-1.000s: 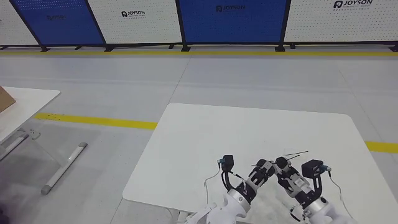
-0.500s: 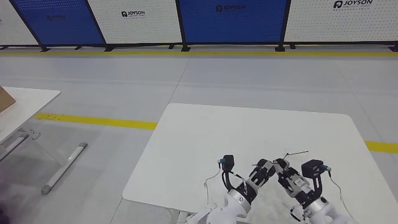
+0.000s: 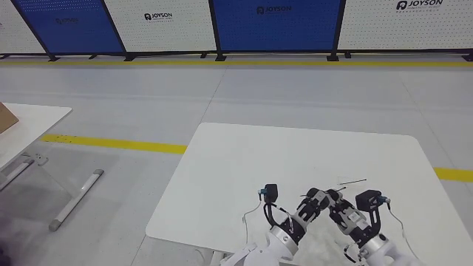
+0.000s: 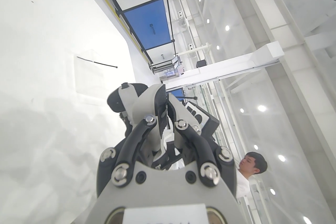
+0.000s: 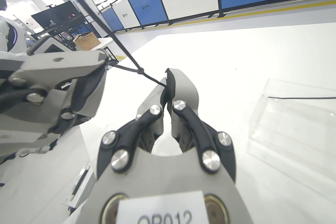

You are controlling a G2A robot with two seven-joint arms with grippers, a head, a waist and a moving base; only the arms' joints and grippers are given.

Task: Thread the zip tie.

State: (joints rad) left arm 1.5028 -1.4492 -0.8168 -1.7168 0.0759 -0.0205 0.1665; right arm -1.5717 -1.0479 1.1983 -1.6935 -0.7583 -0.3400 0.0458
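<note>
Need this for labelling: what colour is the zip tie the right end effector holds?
Black zip tie, clearest in the right wrist view.

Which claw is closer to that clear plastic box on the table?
Right. The right gripper is beside the clear box; the left gripper is on the right gripper's other side, farther from the box.
</note>
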